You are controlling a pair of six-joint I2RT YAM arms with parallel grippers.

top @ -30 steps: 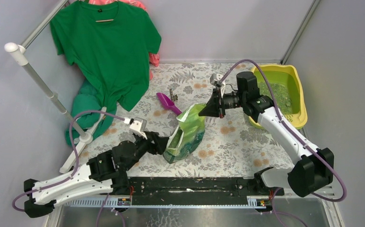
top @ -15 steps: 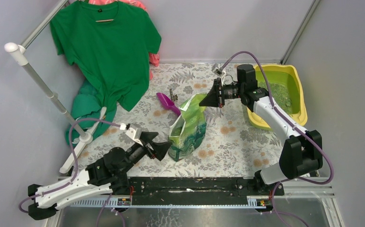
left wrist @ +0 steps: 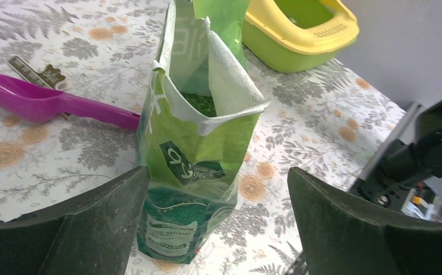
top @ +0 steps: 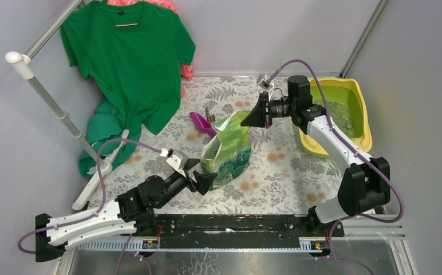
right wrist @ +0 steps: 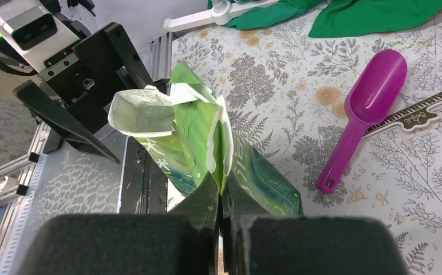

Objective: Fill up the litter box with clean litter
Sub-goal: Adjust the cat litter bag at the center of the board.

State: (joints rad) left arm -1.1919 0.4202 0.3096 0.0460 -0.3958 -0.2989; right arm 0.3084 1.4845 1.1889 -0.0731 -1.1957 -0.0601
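The yellow litter box (top: 360, 94) stands at the table's far right with green clean litter (top: 334, 114) inside; its rim (left wrist: 333, 34) also shows in the left wrist view. A glossy green bag (top: 228, 152) stands upright mid-table, its mouth open on more clean litter (left wrist: 200, 104). My right gripper (top: 248, 121) is shut on the bag's top edge (right wrist: 221, 143), pinching the folded foil. My left gripper (top: 205, 181) is wide open just short of the bag's side, touching nothing.
A purple scoop (top: 202, 124) lies left of the bag, by a dark ruler-like strip (right wrist: 419, 114). A green T-shirt (top: 127, 57) hangs at the back left on a white rack (top: 58, 114), with green cloth (top: 107, 132) heaped below it.
My left gripper opened fully, came off the bag's side and now sits just short of it. The right gripper kept its pinch and the bag stands more upright.
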